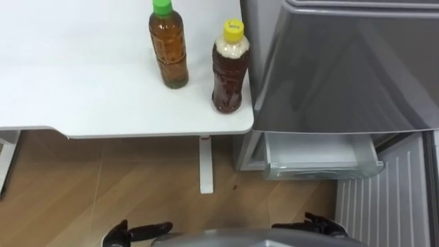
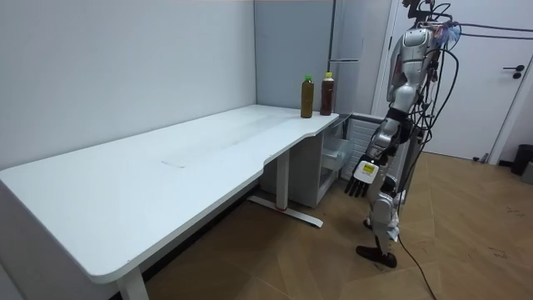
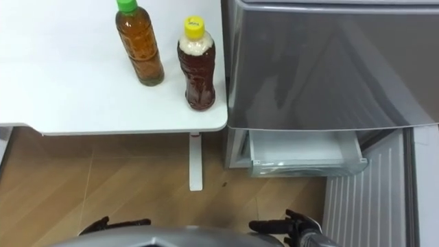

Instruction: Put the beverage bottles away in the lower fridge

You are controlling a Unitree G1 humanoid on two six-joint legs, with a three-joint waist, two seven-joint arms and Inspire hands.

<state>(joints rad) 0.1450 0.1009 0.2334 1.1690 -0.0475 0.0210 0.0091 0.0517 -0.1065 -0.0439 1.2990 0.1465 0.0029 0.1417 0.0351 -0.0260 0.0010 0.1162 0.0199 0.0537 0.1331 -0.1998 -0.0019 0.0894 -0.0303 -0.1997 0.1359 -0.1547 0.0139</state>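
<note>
Drinks, green-cap bottle (image 1: 169,48) and yellow-cap bottle (image 1: 230,72), look full, heavy, stiff, slick: grip mid-body; left hand (image 1: 137,232) and right hand (image 1: 312,226) hang, fingers loosely apart.

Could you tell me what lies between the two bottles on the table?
Only bare white table separates the green-capped bottle from the yellow-capped bottle; both eye views show the gap.

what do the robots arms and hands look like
The left hand and right hand are black, with slim segmented fingers. In the room view the left hand has a small white tag on its back, with what looks like a yellow mark. The left arm is silver-grey at the top and dark along the forearm, with dark cables running beside it.
</note>
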